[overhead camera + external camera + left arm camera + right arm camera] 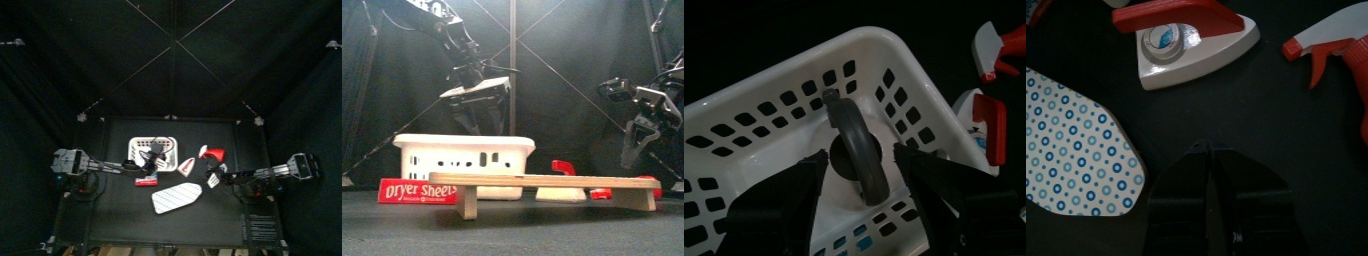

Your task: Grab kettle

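Left jaws spread around the kettle handle (858, 150) in basket (764, 120), apparently untouching; right pressed together.

Top camera looks down at a slant from far; front camera sits low, close; both show the basket (151, 152)

White slotted plastic basket (151, 151) at table centre-left, w/ grey-handled kettle (861, 152) inside. Red-white iron (1184, 40) and red-white spray bottle (1336, 42) to right; dotted white ironing board (177, 197) in front.
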Controlling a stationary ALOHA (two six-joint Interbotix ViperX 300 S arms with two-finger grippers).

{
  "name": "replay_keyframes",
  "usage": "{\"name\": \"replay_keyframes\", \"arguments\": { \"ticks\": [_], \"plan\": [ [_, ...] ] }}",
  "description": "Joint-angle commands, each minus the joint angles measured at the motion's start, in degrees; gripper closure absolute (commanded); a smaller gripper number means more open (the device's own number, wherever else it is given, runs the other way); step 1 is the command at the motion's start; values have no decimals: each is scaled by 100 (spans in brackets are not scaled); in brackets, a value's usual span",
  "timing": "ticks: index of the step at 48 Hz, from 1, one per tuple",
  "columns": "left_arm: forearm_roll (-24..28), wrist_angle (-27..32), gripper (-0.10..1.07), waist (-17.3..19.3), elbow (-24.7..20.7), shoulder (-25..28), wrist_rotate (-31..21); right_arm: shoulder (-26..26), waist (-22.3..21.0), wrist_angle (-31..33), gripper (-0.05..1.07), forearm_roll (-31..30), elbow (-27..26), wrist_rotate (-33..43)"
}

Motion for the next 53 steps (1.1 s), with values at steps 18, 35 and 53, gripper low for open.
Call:
{"name": "replay_keyframes", "arguments": {
  "ticks": [18,35,53],
  "plan": [
    [-132,35,11,290,-466,466,18,-18,-44,-18,66,-35,-79,0],
    [-255,79,34,290,-369,422,35,-9,-44,-18,66,-26,-70,0],
    [-220,378,36,237,-378,-149,466,-9,-44,-18,66,-26,-70,0]
  ]
}}
